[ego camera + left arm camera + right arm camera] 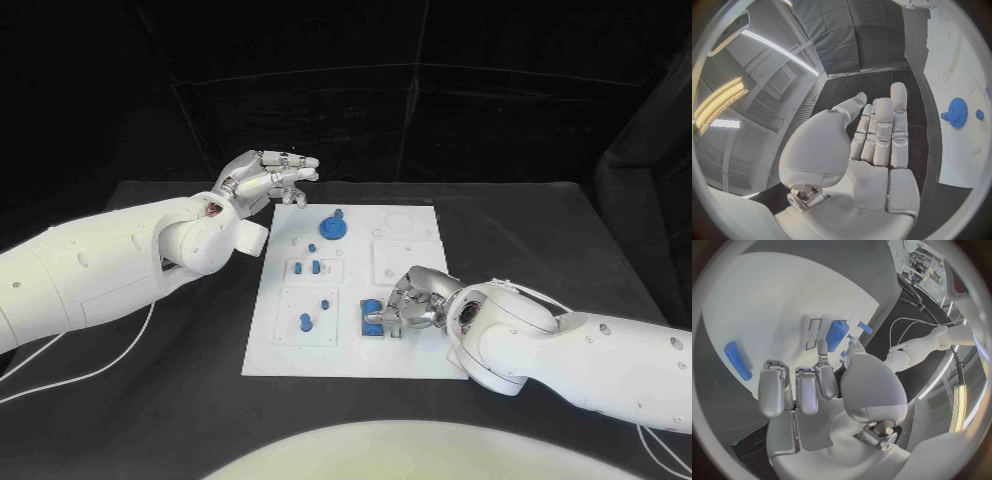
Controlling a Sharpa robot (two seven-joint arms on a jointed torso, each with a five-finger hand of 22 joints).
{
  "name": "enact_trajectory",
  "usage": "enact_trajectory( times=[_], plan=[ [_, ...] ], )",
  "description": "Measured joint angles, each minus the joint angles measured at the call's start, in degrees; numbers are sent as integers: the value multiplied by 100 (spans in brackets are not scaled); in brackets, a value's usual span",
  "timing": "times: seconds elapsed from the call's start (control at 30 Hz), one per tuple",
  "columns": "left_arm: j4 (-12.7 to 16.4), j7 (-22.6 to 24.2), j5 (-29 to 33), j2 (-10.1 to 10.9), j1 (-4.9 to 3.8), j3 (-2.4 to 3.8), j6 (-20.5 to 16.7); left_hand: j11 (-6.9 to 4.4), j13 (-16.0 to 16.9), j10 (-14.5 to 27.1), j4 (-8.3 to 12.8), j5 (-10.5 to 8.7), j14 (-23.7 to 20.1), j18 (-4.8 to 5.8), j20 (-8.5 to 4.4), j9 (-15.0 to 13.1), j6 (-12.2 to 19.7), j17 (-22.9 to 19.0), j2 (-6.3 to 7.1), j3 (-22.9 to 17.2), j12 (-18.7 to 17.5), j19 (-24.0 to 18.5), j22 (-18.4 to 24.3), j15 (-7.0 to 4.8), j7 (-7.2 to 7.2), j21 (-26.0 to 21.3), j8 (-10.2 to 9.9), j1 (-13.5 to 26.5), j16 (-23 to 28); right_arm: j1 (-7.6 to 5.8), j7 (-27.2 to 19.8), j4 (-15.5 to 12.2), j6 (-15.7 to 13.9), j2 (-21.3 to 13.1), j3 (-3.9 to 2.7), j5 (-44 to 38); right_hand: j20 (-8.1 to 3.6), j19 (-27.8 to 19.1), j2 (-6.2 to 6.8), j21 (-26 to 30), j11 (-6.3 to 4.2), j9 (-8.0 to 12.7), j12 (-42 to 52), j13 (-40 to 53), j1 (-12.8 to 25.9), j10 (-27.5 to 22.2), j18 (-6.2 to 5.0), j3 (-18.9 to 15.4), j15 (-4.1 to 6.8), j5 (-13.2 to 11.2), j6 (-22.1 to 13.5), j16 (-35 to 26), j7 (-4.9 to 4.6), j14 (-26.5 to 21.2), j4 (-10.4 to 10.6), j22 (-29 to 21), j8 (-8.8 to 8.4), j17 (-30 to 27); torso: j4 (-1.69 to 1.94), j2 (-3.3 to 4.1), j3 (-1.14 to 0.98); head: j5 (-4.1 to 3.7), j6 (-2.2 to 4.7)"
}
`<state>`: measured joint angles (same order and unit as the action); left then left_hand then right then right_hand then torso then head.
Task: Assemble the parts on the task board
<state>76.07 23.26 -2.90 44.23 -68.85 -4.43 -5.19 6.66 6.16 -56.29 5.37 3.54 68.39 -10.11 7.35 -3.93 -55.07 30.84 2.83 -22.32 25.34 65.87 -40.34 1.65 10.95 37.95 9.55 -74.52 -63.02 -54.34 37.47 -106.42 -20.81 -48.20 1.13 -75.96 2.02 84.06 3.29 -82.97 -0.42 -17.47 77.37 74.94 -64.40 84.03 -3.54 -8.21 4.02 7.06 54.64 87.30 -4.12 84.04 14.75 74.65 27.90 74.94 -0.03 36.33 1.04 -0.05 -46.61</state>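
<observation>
The white task board (411, 225) lies in the middle of the black table. A blue gear (335, 228) (957, 112) stands near its far left side. Small blue pegs (306, 267) and another blue piece (306, 321) lie further down the left side. My right hand (411, 300) (820, 385) hangs over the near middle of the board. Its thumb and one finger hover above the end of a blue block (374, 319) (836, 335) that sits on the board, while its other fingers are curled. My left hand (267, 180) (876, 135) hovers past the board's far left corner, fingers straight and holding nothing.
A long blue peg (739, 360) lies on the board beside my right hand, and a small blue piece (865, 328) lies beyond the block. A white cable (87, 370) runs over the table at the near left. Black curtains close off the back.
</observation>
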Motion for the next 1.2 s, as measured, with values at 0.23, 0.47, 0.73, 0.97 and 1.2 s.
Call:
enact_trajectory(
  times=[0.23,0.47,0.73,0.97,1.2],
  plan=[
    [0,-4,0,7,0,0,2,0,0,0,0,0,0,0,0,0,0,0,0,0,0,0,0,0,0,0,0,0,0,0,-88,-78,29,-71,0,-95,0,0,-108,0,0,-62,0,0,-561,0,0,-12,0,133,0,0,0,0,-300,29,0,0,-7,-1,0,-2,-1],
    [2,-7,0,13,0,0,4,0,0,0,0,0,0,0,0,0,0,0,0,0,0,0,-1,0,0,0,0,0,0,0,-177,-147,-17,-329,0,-149,0,0,-151,0,0,-71,0,1,-605,0,0,-61,0,330,-42,0,0,0,-316,29,0,-1,-7,-5,1,-29,18],
    [-3,-9,0,11,0,0,4,0,0,0,0,0,0,0,0,0,0,1,0,0,0,0,-1,0,0,0,0,0,0,0,-366,-232,-3,-446,-1,-87,0,0,-168,0,1,-79,0,1,-622,0,0,-78,-1,363,-42,0,0,0,-333,28,-24,-1,-18,-7,0,-64,31],
    [-3,-9,0,-25,0,0,7,0,0,0,0,0,0,0,0,0,0,1,0,0,0,0,-1,0,0,0,0,0,0,-1,-493,-218,152,-353,-1,-49,0,0,-258,0,1,-133,0,2,-761,0,0,-144,-1,392,66,0,44,0,-435,28,22,-1,15,-3,7,-87,42],
    [-2,-10,0,-33,0,0,7,0,0,0,0,0,0,0,0,0,0,1,0,0,0,0,-1,0,0,0,0,0,0,-2,-505,-123,322,-245,-1,-122,-1,-2,-324,0,-65,-243,1,17,-933,-3,0,-169,45,392,245,0,141,-3,-579,28,206,-2,10,2,8,-57,29]
  ],
)
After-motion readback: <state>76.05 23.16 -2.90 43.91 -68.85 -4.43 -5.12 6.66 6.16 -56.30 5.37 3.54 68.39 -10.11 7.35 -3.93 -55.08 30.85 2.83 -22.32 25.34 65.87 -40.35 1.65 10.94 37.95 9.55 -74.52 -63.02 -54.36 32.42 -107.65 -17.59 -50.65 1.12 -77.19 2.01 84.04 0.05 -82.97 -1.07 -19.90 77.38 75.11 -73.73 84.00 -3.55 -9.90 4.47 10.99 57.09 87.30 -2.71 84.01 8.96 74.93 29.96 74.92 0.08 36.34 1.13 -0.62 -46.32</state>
